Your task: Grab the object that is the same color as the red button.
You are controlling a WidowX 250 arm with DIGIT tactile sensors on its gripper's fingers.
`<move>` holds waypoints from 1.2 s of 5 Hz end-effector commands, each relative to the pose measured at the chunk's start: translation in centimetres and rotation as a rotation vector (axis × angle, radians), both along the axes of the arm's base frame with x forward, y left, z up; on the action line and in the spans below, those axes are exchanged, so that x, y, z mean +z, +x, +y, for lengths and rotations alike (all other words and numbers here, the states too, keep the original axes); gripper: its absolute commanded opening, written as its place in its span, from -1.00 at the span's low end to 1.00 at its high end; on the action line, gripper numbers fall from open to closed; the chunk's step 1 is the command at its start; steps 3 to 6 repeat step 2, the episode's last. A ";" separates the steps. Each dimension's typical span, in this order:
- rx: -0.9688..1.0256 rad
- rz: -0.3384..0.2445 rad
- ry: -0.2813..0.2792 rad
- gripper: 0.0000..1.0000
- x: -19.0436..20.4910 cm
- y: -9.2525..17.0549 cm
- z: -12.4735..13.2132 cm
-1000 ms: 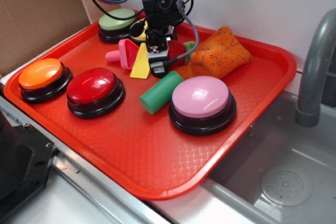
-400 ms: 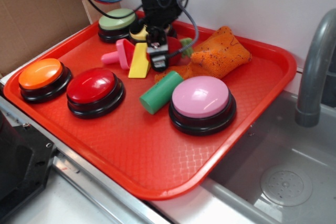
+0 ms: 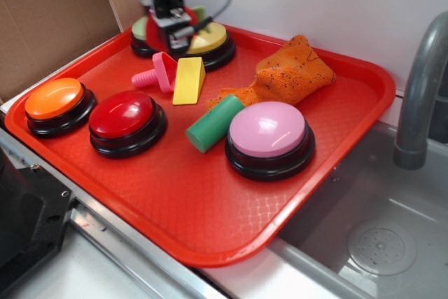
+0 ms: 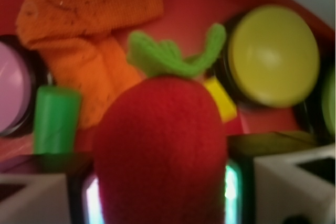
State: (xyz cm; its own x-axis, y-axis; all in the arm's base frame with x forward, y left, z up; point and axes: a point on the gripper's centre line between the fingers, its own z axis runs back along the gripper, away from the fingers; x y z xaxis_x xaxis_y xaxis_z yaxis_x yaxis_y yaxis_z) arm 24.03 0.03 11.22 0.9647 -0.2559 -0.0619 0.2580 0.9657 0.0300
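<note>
My gripper is shut on the fuzzy red object, which has a green leafy top, and holds it in the air over the back left of the red tray, above the green button and the yellow button. In the wrist view the red object fills the gap between both jaws of the gripper. The glossy red button sits at the tray's front left, well apart from the gripper.
On the tray are an orange button, a pink button, a green cylinder, a yellow wedge, a pink flanged toy and an orange cloth. A faucet and a sink are at the right.
My gripper has risen and moved back and left, carrying the red object from beside the orange cloth to above the back buttons.
</note>
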 end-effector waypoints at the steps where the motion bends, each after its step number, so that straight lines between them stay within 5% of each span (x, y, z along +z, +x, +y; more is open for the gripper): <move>1: 0.270 -0.033 -0.029 -1.00 4.5 -4.2 -1.4; 6: 0.343 -0.059 -0.035 -1.00 4.4 -4.2 -1.5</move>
